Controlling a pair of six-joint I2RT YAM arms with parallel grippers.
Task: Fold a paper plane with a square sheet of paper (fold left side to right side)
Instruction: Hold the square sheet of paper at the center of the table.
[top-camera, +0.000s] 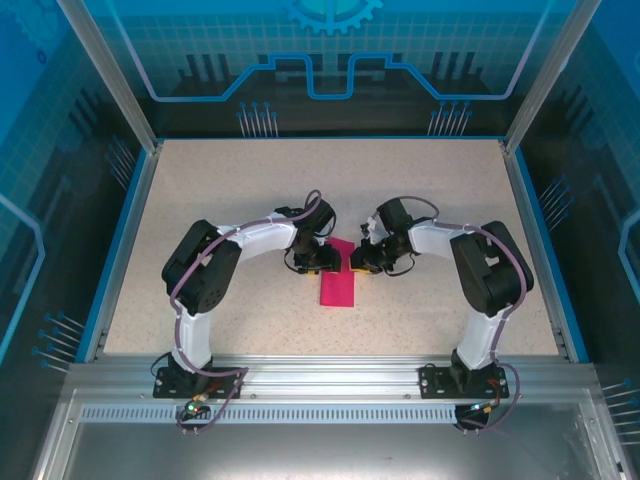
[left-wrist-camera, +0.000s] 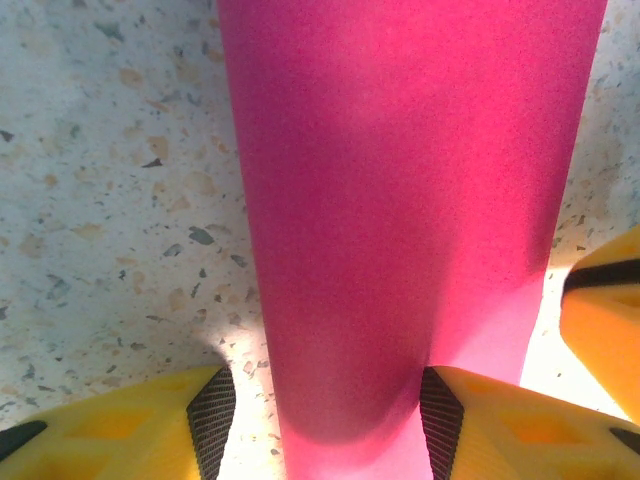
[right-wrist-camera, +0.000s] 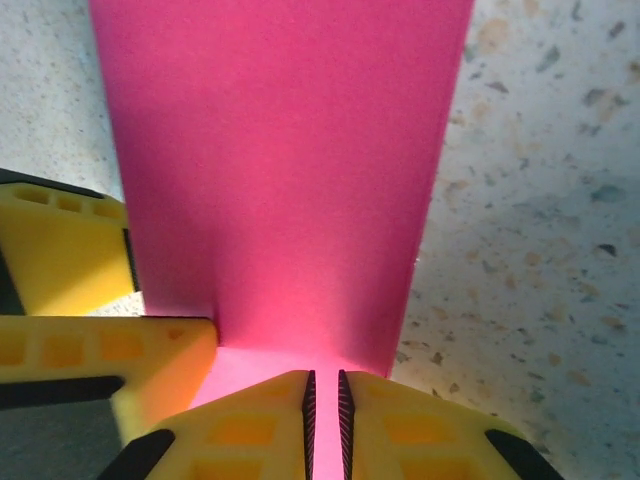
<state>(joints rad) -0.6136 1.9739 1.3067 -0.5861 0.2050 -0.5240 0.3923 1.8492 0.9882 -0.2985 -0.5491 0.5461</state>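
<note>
The square sheet of paper (top-camera: 337, 287) lies mid-table as a narrow magenta strip, doubled over on itself. In the left wrist view its upper layer (left-wrist-camera: 400, 200) bulges in a soft, uncreased curve. My left gripper (top-camera: 322, 260) stands open midway along the strip's left side, and its pads (left-wrist-camera: 213, 410) straddle that curve without closing on it. My right gripper (top-camera: 361, 260) faces it from the right. Its jaws (right-wrist-camera: 324, 410) are almost together, with only a thin slit between them, and they stand over the lighter lower layer (right-wrist-camera: 260, 365) just short of the upper layer's edge.
The paper rests on a speckled beige tabletop (top-camera: 200, 200) with a blue rim. Aluminium frame posts (top-camera: 105, 70) stand at the back corners. One yellow finger (left-wrist-camera: 605, 320) of the right gripper shows beside the paper in the left wrist view. Fingers (right-wrist-camera: 65, 250) of the left gripper appear in the right wrist view.
</note>
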